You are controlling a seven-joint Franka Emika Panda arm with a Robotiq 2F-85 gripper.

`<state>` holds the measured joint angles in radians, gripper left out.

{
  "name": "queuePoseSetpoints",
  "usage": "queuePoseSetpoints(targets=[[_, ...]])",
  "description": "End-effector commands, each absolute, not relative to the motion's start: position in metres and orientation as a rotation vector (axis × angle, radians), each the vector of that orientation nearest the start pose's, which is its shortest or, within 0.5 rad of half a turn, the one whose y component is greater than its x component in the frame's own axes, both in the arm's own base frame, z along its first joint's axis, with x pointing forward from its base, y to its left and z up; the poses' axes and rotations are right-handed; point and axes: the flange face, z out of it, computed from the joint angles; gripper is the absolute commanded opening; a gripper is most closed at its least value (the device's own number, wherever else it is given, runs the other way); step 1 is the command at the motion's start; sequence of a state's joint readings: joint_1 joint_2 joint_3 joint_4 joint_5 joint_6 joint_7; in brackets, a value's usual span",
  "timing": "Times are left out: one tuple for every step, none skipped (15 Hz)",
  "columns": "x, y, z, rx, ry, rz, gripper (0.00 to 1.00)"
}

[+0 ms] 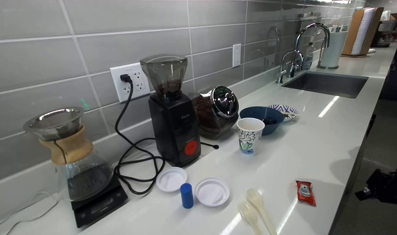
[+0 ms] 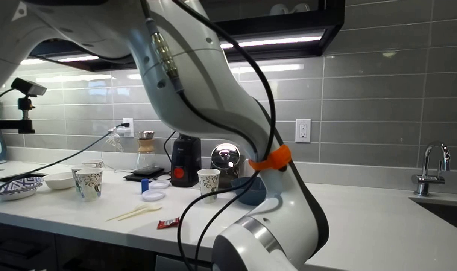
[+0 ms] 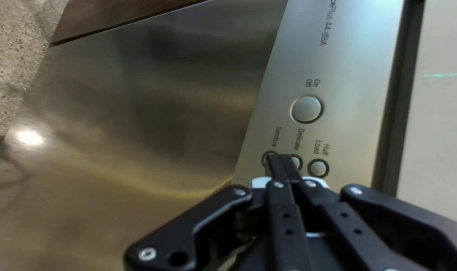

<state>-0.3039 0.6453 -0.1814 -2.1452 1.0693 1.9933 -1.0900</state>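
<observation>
Wrist view, one closed hand [image 3: 281, 156] near three buttons [image 3: 318, 168], one larger button [image 3: 306, 109]

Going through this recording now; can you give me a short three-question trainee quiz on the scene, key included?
1. Choose: in the wrist view, the hand is (a) wide open or (b) shut.
2. True or false: in an exterior view, the blue cylinder stands upright beside a round white lid.
3. Fill in: in the wrist view, the hand partly hides the Sanitize button and the ____.
Key: 1. b. 2. True. 3. Delicate button.
</observation>
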Motion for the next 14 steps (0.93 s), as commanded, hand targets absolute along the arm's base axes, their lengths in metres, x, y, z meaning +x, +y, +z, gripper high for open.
queuePoseSetpoints(targets=[[0.434,-0.195,0.097,-2.267,0.331,0.116,0.0],[0.432,-0.198,0.103,-2.274,0.334,0.151,0.0],[0.429,-0.2,0.109,-2.284,0.327,0.18,0.0],[0.428,-0.202,0.119,-2.313,0.321,0.186,0.0],[0.427,-0.202,0.127,-2.336,0.313,0.185,0.0],[0.426,-0.2,0.138,-2.358,0.297,0.186,0.0],[0.425,-0.198,0.147,-2.382,0.284,0.186,0.0],[0.424,-0.194,0.158,-2.411,0.258,0.193,0.0],[0.423,-0.191,0.168,-2.44,0.237,0.187,0.0],[0.422,-0.189,0.178,-2.491,0.22,0.181,0.0],[0.421,-0.187,0.188,-2.534,0.201,0.185,0.0],[0.42,-0.185,0.199,-2.593,0.177,0.189,0.0],[0.419,-0.183,0.21,-2.648,0.156,0.184,0.0],[0.417,-0.18,0.224,-2.701,0.14,0.161,0.0]])
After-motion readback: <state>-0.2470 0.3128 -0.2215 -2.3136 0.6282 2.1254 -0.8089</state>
